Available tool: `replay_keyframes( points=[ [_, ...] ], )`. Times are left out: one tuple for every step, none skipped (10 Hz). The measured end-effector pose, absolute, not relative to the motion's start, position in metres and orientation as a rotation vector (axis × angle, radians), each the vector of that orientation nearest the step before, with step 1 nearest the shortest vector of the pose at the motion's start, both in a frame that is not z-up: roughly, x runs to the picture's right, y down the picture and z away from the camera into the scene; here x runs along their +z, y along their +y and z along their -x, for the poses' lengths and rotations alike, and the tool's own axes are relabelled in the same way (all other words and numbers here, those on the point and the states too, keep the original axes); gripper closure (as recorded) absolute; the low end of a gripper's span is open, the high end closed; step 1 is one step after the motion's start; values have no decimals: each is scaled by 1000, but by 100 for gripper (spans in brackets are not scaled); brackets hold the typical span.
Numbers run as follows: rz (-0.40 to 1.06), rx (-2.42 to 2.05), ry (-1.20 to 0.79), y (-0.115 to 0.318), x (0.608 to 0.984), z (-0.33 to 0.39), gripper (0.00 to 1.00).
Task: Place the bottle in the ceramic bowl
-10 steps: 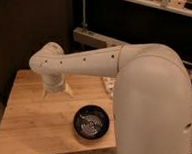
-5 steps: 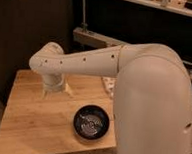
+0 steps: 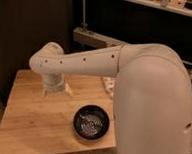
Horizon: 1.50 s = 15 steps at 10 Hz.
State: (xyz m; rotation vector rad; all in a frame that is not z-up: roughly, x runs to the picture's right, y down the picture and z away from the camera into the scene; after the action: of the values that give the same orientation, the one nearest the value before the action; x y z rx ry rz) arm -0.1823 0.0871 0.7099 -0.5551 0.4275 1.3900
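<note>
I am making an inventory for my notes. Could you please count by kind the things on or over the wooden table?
Black ceramic bowl: 1
Pale item, partly hidden behind the arm, kind unclear: 1
Hand, well above the far left part of the table: 1
Total: 3

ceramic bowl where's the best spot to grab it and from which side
Pinch the rim of the ceramic bowl from above, at its left edge. It sits upright, shallow and empty, with its rim exposed and open table on that side. The gripper hangs over the table's back left, so that edge is probably nearest.
</note>
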Motion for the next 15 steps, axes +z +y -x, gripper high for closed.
replay_keyframes(
  points=[
    [555, 1390, 427, 87, 710, 182, 20],
    [555, 1390, 428, 87, 710, 182, 20],
    [555, 1390, 428, 87, 710, 182, 20],
    [553, 1389, 429, 88, 710, 181, 20],
    [541, 1403, 413, 86, 710, 177, 20],
    [522, 1418, 392, 81, 712, 168, 20],
    [499, 1437, 374, 75, 716, 153, 20],
    [477, 1460, 363, 67, 721, 135, 20],
    [444, 1493, 358, 55, 732, 104, 20],
    [424, 1520, 360, 47, 739, 82, 20],
    [400, 1555, 376, 40, 748, 53, 20],
    [399, 1558, 374, 39, 749, 52, 20],
    [403, 1555, 373, 40, 748, 55, 20],
    [401, 1557, 372, 39, 748, 54, 20],
    [400, 1558, 375, 39, 749, 52, 20]
  ],
)
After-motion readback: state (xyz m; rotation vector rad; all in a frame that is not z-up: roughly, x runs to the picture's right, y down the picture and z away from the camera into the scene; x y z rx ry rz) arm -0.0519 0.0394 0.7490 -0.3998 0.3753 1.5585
